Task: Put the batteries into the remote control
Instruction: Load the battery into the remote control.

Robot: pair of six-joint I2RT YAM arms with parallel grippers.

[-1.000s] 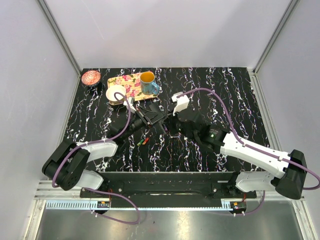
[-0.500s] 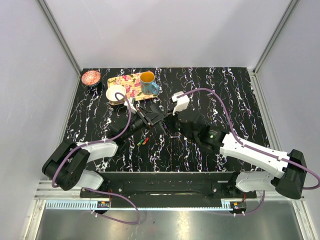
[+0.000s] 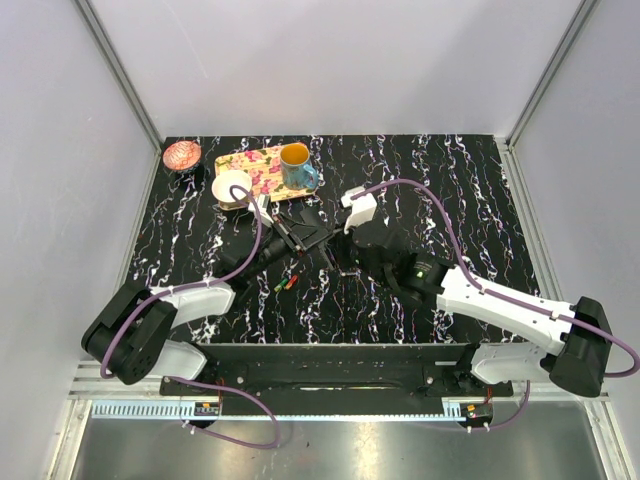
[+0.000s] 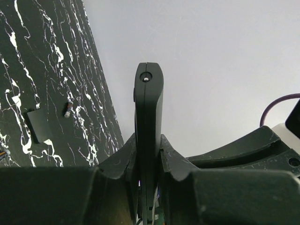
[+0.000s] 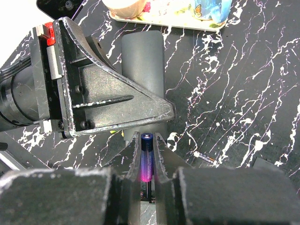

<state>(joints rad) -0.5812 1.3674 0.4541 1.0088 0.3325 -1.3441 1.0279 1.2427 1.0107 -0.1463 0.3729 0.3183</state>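
My left gripper (image 3: 284, 240) is shut on the remote control (image 3: 306, 228), a flat black slab held up off the table. In the left wrist view the remote control (image 4: 149, 103) stands edge-on between the fingers of the left gripper (image 4: 149, 140). My right gripper (image 5: 147, 138) is shut on a blue-purple battery (image 5: 147, 161), whose tip sits just below the remote control (image 5: 143, 61), close to its lower edge. From above, the right gripper (image 3: 338, 252) sits right beside the remote. Red and green batteries (image 3: 288, 284) lie on the table in front of it.
Another loose battery (image 5: 205, 157) lies right of the right gripper, and one battery (image 4: 68, 109) lies beside a small black cover piece (image 4: 37, 125). A floral yellow tray (image 3: 250, 162) with a blue mug (image 3: 296, 166), a white bowl (image 3: 232, 187) and a pink bowl (image 3: 182, 155) stand at the back left.
The right gripper has edged slightly toward the remote control with the battery in it. The left arm has held still.
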